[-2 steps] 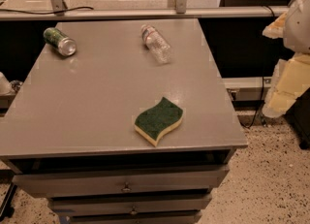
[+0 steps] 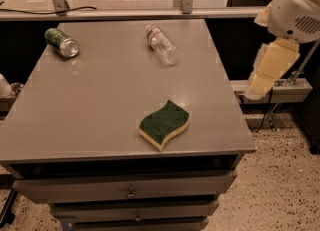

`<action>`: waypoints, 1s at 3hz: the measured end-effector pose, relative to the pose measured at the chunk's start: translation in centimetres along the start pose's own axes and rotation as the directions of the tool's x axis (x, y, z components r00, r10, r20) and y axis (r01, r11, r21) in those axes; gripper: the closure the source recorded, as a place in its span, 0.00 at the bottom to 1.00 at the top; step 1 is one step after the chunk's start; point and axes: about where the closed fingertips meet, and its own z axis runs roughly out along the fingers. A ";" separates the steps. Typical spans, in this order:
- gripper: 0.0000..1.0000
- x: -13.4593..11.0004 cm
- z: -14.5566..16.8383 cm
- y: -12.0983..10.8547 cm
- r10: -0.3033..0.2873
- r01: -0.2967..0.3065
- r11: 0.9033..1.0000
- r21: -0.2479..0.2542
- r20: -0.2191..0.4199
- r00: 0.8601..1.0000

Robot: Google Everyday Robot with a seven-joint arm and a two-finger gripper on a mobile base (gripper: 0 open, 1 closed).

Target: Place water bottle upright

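Observation:
The water bottle (image 2: 161,44) lies on its side at the far middle of the grey table (image 2: 100,105), its white cap pointing toward the far edge. It is clear and ribbed, with a white-and-red label band. My gripper (image 2: 261,84) hangs off the table's right side as a cream-coloured piece under the white arm (image 2: 295,10). It is well to the right of the bottle, nearer the camera, and touches nothing.
A green metal can (image 2: 62,42) lies on its side at the far left of the table. A green-and-yellow sponge (image 2: 164,123) lies near the front edge. Drawers (image 2: 130,192) sit below the tabletop. A rail (image 2: 150,12) runs behind the table.
The arm and gripper have shifted a little to the left, closer to the table's right edge. The bottle, can and sponge have not moved.

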 end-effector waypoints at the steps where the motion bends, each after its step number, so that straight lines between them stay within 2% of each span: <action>1: 0.00 -3.2 2.9 -3.4 0.075 -0.076 0.997 0.025 0.020 0.997; 2: 0.00 -6.0 5.7 -6.4 0.216 -0.219 0.974 0.056 0.061 0.975; 3: 0.00 -6.4 6.0 -6.6 0.320 -0.324 0.944 0.053 0.074 0.944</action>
